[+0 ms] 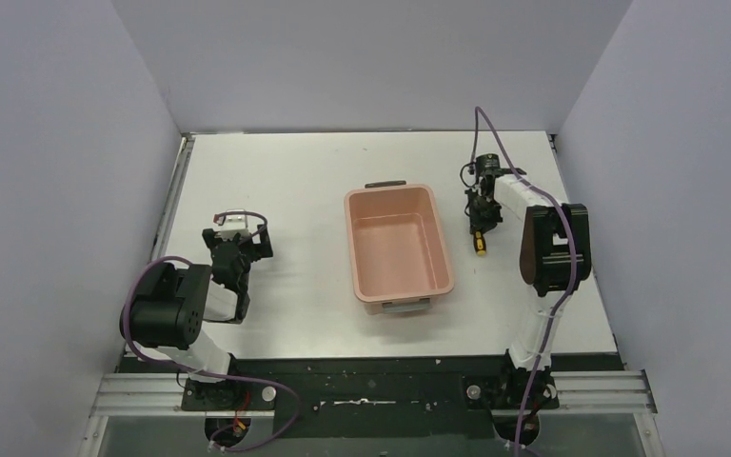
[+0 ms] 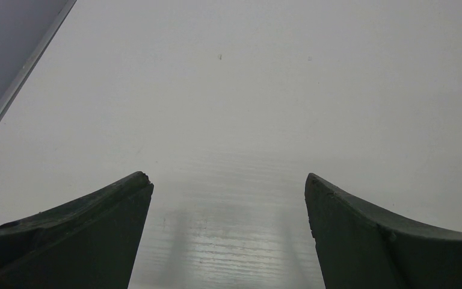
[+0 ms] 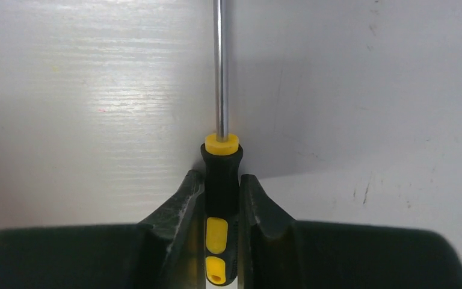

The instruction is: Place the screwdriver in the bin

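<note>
- No writing, label, brand, number or sign is legible in any view, whether on the screwdriver (image 3: pixel 222 180), the bin (image 1: pixel 395 249) or the surface (image 1: pixel 295 190).

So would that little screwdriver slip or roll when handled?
Likely stiff: the screwdriver has a straight metal shaft. Its rounded handle might roll on the table. The right gripper pinches the handle squarely, so slipping seems unlikely.

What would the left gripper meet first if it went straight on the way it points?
Probably the bare table; nothing else shows ahead of the open left gripper, though depth is unclear.
</note>
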Robot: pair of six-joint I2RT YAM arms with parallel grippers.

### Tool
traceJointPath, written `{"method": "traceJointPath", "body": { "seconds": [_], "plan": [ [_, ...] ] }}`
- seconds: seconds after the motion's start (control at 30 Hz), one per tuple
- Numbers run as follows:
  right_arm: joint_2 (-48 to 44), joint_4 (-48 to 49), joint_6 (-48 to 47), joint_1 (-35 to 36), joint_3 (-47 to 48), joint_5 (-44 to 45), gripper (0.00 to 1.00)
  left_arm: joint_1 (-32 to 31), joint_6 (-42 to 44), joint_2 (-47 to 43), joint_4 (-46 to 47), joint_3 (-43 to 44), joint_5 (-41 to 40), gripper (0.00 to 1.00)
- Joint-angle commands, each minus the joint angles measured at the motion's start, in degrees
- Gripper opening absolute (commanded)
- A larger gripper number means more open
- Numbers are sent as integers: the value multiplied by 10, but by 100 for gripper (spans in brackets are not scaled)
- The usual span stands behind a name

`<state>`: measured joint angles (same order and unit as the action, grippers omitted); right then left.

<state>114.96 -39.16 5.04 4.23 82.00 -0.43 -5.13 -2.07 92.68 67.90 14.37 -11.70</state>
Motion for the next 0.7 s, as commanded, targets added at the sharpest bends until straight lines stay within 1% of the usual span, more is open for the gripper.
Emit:
{"method": "traceJointPath", "body": {
  "seconds": [0.0, 0.2, 0.3, 0.37, 0.5, 0.6, 0.67],
  "plan": [
    [-24, -36, -4, 2, 44, 37, 0, 4, 6, -4, 15, 1, 6, 97],
    [-119, -138, 27, 3, 167, 77, 0, 4, 5, -5, 15, 1, 6, 97],
    [-141, -201, 48, 10, 231, 90, 0, 4, 5, -5, 14, 1, 6, 97],
    [-148, -238, 61, 28, 276, 103, 0, 4, 6, -5, 15, 1, 6, 97],
    [-144, -292, 93, 120, 372, 128, 0, 3, 5, -5, 14, 1, 6, 97],
    [-142, -297, 123, 208, 424, 126, 0, 4, 6, -4, 14, 1, 6, 97],
    [-144, -291, 140, 269, 436, 136, 0, 3, 5, -5, 15, 1, 6, 97]
  ]
}}
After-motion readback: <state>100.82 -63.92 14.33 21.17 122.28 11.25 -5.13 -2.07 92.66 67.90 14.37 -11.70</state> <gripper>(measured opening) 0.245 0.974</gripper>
